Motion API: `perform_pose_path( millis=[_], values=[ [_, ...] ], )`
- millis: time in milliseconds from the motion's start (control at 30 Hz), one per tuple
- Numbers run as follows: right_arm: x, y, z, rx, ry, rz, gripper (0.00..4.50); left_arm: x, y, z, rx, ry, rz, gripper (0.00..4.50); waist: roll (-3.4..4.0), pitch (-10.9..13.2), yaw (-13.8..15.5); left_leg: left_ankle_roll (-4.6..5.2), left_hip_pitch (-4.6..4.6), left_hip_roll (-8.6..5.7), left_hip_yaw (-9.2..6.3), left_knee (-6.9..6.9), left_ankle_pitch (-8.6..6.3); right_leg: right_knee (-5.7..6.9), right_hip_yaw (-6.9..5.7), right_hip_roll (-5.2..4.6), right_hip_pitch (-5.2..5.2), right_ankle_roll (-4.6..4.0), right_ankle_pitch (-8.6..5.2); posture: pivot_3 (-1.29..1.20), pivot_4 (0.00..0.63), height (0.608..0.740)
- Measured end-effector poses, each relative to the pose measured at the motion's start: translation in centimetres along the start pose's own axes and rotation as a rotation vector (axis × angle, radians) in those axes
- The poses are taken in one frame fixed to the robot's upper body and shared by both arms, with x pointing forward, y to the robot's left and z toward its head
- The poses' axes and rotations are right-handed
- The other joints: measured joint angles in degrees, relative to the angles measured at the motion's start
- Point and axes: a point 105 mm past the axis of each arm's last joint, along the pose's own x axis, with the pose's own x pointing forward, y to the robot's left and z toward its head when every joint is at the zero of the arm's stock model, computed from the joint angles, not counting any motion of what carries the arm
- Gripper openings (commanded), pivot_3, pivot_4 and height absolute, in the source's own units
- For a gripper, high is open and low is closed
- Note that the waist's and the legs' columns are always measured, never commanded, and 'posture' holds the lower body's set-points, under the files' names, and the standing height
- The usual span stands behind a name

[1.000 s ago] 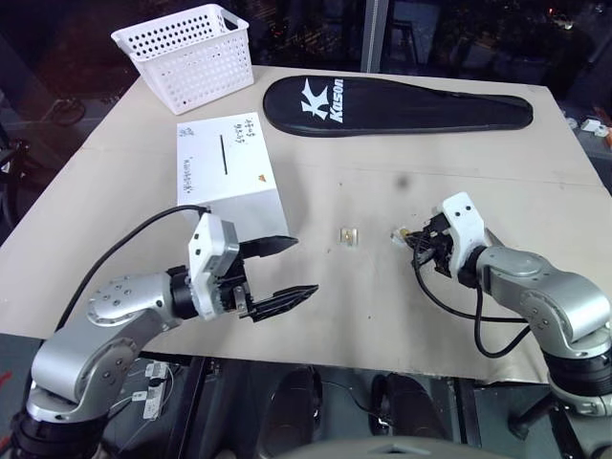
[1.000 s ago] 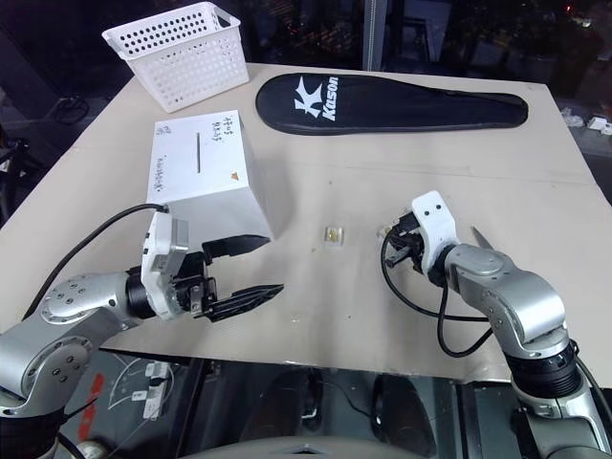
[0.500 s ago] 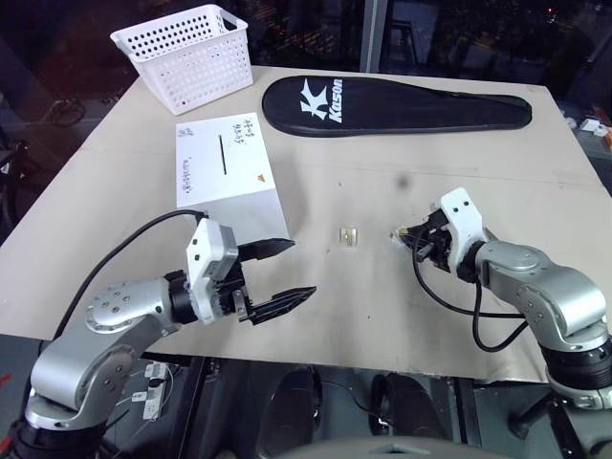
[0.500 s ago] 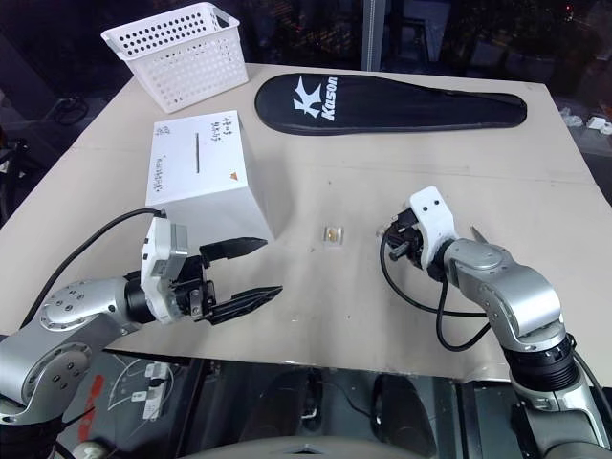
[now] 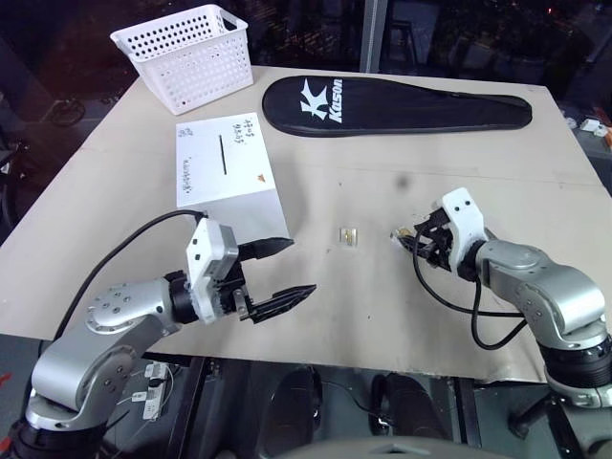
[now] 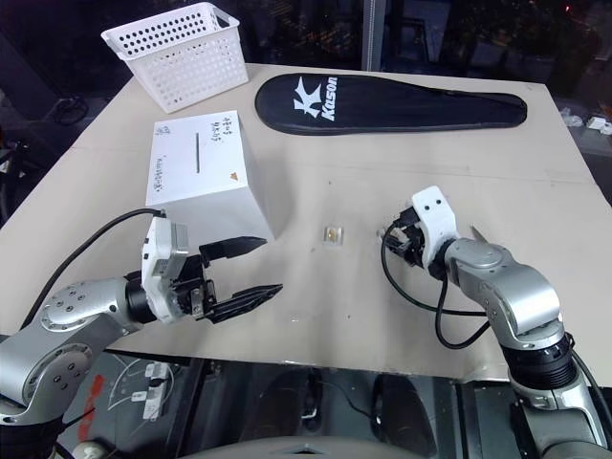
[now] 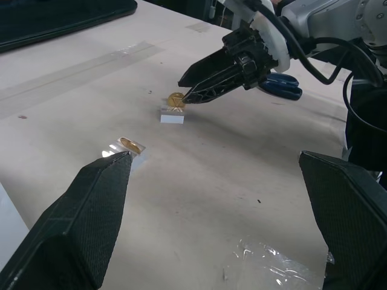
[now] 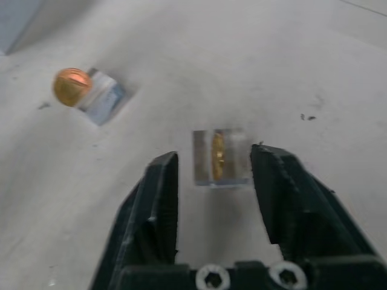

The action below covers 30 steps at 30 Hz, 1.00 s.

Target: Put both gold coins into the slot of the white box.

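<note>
Partly, right tool (image 8: 214, 166) hides the coin's clear block (image 8: 221, 157).

Both arms are built of rounded silver-grey metal segments, each ending in a white block-shaped wrist housing. The left gripper (image 5: 277, 271) and right gripper (image 8: 213, 162) each carry 2 black, tapering fingers, with 2 hex screws at the right gripper's base. A black cable loops out from behind each white housing.

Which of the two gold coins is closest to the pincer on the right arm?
The coin standing edge-up in a clear holder, just past the right pincer tips. The other coin sits farther off, nearer the white box.
</note>
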Motion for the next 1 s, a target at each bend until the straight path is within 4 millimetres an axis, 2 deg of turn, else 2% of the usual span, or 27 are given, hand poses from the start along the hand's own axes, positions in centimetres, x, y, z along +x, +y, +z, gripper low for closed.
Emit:
perform_pose_path(
  millis=[67, 500, 600, 633, 667, 700, 900, 1000],
  values=[
    [0.1, -0.1, 0.0, 0.0, -0.001, -0.006, 0.04, 0.1, -0.2, 0.2, 0.009, -0.002, -0.005, 4.5, 0.0, 0.0, 0.0, 0.0, -0.01, 0.0, 0.0, 0.0, 0.0, 0.0, 0.0, 0.0, 0.0, 0.0, 0.0, 0.0, 0.15, 0.74],
    [0.4, 0.3, 0.3, -0.008, -0.005, 0.01, 0.04, 0.4, -0.2, 0.6, 0.022, 0.005, 0.01, 4.5, 0.0, 0.0, 0.0, 0.0, 0.01, 0.0, 0.0, 0.0, 0.0, 0.01, 0.0, 0.01, 0.0, 0.02, 0.0, 0.0, 0.15, 0.74],
    [0.4, 0.5, 0.3, -0.005, -0.002, 0.025, 0.81, 0.5, -0.3, 0.9, 0.024, 0.0, 0.006, 4.5, 0.0, 0.0, 0.0, 0.0, 0.0, 0.0, 0.0, 0.0, 0.0, 0.01, 0.0, 0.01, 0.0, 0.02, 0.01, 0.0, 0.15, 0.74],
    [0.4, 0.5, 0.3, -0.003, 0.0, 0.027, 1.34, 0.6, -0.3, 0.9, 0.023, 0.0, 0.005, 4.5, 0.0, 0.0, 0.0, 0.0, 0.0, 0.0, 0.0, 0.0, 0.0, 0.01, 0.0, 0.01, 0.0, 0.02, 0.01, 0.0, 0.15, 0.74],
    [0.5, 0.5, 0.3, -0.002, 0.001, 0.029, 1.62, 0.6, -0.4, 0.9, 0.02, -0.002, 0.0, 4.5, 0.0, 0.0, 0.0, 0.0, 0.0, 0.0, 0.01, 0.0, 0.0, 0.01, 0.0, 0.0, 0.0, 0.02, 0.0, 0.0, 0.15, 0.74],
    [0.5, 0.5, 0.2, -0.002, 0.002, 0.033, 2.09, 0.6, -0.5, 1.0, 0.02, -0.002, -0.004, 4.5, 0.0, 0.0, 0.0, 0.0, 0.01, 0.0, 0.0, 0.0, 0.0, 0.01, 0.0, 0.01, 0.0, 0.02, 0.01, 0.0, 0.15, 0.74],
    [0.3, 0.7, 0.4, -0.003, -0.001, 0.037, 2.09, 0.7, -0.5, 1.0, 0.012, -0.001, 0.001, 4.5, 0.0, 0.0, 0.0, 0.0, 0.0, 0.0, 0.0, 0.0, 0.0, 0.01, 0.0, 0.01, 0.0, 0.02, 0.0, 0.0, 0.15, 0.74],
    [0.3, 0.7, 0.4, -0.002, 0.0, 0.037, 1.32, 0.8, -0.4, 1.1, 0.014, -0.002, 0.005, 4.5, 0.0, 0.0, 0.0, 0.0, 0.0, -0.01, 0.0, 0.0, 0.0, 0.01, 0.0, 0.01, 0.0, 0.02, 0.0, 0.0, 0.15, 0.74]
  ],
)
